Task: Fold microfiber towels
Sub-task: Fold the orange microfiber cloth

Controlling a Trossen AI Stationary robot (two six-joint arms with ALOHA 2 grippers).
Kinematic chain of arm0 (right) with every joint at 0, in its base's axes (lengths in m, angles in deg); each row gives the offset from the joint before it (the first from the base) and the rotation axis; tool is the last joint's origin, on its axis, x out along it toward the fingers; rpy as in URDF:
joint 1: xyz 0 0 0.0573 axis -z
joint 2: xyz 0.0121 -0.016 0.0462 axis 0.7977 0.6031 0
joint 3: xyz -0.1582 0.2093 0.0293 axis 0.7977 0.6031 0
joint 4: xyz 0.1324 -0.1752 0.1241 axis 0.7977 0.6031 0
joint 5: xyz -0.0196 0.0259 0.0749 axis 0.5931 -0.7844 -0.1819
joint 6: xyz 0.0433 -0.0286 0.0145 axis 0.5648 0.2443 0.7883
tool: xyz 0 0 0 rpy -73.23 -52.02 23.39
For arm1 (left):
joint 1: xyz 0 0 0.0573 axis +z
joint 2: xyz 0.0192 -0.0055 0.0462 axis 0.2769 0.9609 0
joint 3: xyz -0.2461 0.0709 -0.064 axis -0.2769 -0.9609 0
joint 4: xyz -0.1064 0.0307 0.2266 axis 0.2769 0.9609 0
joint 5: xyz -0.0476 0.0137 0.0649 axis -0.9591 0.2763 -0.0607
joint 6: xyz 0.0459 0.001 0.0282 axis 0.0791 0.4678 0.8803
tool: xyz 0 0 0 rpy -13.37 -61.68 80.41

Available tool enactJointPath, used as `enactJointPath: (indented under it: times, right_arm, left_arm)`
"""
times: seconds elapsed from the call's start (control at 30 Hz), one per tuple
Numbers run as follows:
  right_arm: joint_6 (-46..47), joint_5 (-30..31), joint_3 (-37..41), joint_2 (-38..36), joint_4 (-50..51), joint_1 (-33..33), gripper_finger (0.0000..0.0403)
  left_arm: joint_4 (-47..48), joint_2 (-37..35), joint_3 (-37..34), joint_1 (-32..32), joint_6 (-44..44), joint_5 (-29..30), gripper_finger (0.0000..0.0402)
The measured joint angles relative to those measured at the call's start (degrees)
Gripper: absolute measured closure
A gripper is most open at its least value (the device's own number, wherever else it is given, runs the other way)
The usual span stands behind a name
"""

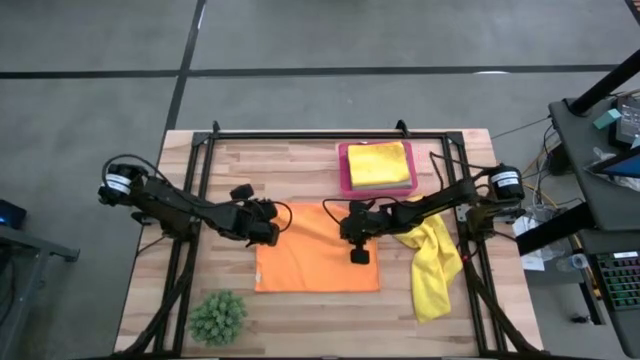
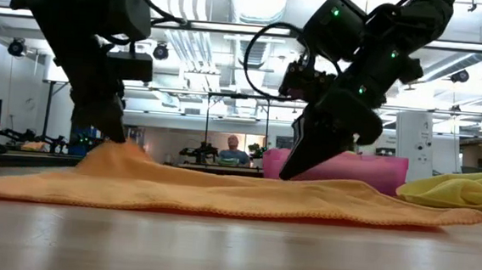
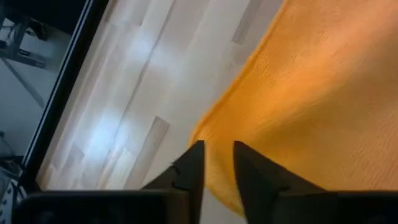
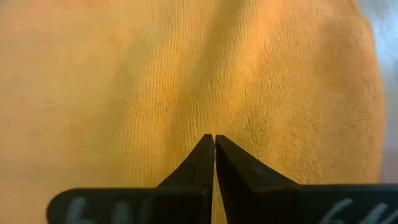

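So the soft orange microfiber towel [image 1: 318, 260] is lying spread out near the middle of the wooden bench [image 1: 300, 165], a bit toward the front edge, with a small hump raised along its left side. The left gripper [image 3: 217, 163] sits right at that left edge with its fingers slightly parted around the hem; whether it's actually pinching cloth or just letting go, I can't tell from these views. The right gripper [image 4: 214, 152] is clenched tight and empty, tips pressed down onto the towel's upper right part, holding it like a paperweight.

Toward the back right corner there's a rigid pink rectangular tray [image 1: 344, 170] with a neatly folded yellow microfiber towel [image 1: 380, 163] in it, and a crumpled yellow microfiber towel [image 1: 432, 268] draped by the right edge.

Handling-wise I'd guess this cloth is light, floppy and grippy (that looped weave clings to itself and to the wood), so it'll sag and drag rather than slide. Best bet is pinching a corner or hem, not the middle.
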Motion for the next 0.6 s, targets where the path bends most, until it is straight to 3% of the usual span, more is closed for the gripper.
enactJointPath:
  times: [0.17, 0.27, 0.37, 0.47, 0.6]
  right_arm:
    - [0.0, 0.0, 0.0, -3.5, 3.9, 0.0, 0.0394]
    - [0.0, 0.1, 0.0, -5.2, 6.5, 0.0, 0.0394]
    - [0.0, 2.0, 0.0, -6.2, 8.2, 0.0, 0.0394]
    - [-0.1, 3.9, 0.0, -6.8, 9.4, 0.1, 0.0394]
    - [0.1, 4.6, 0.0, -7.0, 10.5, 0.5, 0.0394]
  left_arm:
    - [0.0, -0.5, 1.9, 0.0, 0.0, -2.1, 0.0255]
    - [-0.5, -0.6, 4.1, 0.0, 0.0, -7.2, 0.0224]
    - [-5.2, -0.5, 4.6, -0.2, 0.4, -12.9, 0.0214]
    - [-16.6, 0.5, 3.1, -0.4, 2.8, -18.9, 0.0218]
    - [-22.9, 4.1, 2.4, -1.2, 3.4, -22.3, 0.0236]
